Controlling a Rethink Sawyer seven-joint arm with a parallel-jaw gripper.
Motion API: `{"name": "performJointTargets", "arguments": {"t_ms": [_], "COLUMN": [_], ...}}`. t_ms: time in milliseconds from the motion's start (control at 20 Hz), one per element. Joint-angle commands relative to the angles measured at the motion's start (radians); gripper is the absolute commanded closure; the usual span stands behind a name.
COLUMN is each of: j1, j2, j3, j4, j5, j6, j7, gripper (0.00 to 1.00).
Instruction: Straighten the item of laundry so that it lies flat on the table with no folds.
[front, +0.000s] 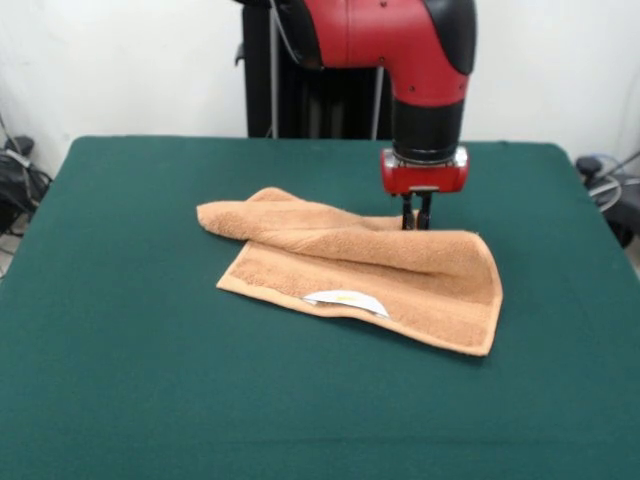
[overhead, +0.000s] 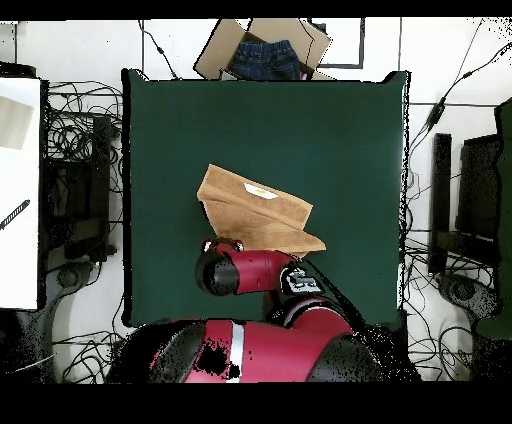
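Towel (front: 370, 275) lay near mid-tabletop, folded over itself: a thick flap ran across the far edge out to the left corner, white label (front: 346, 298) on the near edge. Gripper (front: 416, 216) stood at the far edge just behind the fold, jaws close together; grasping cloth or not, could not tell. Risk judged: a thin pinch slipping, or a pull dragging both layers and keeping the fold. Green tabletop (front: 130, 330) had ample room all round. Cardboard box (overhead: 262, 45) of clothing sat beyond one edge, cables (overhead: 75, 135) on the floor.
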Motion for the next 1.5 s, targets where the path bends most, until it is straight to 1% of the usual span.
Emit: {"name": "performJointTargets", "arguments": {"t_ms": [50, 400, 500, 650, 900, 1000, 1150, 1350, 1500], "j1": [-0.003, 0.006, 0.005, 0.028, 0.098, 0.111, 0.112, 0.102, 0.098], "j2": [0.121, 0.118, 0.090, -0.003, -0.220, -0.258, -0.283, -0.290, -0.292], "j3": [-0.001, -0.010, -0.002, -0.012, -0.027, -0.026, -0.020, -0.013, -0.015], "j4": [-0.133, -0.130, -0.099, -0.001, 0.191, 0.226, 0.258, 0.285, 0.285], "j5": [-0.015, -0.005, 0.015, 0.034, 0.107, 0.130, 0.151, 0.160, 0.166], "j6": [-0.127, -0.126, -0.091, -0.062, 0.029, 0.041, 0.043, 0.025, 0.026], "j7": [0.129, 0.137, 0.153, 0.190, 0.272, 0.283, 0.277, 0.259, 0.241], "gripper": [1.00, 1.00, 1.00, 1.00, 1.00, 1.00, 1.00, 1.00, 1.00]}}
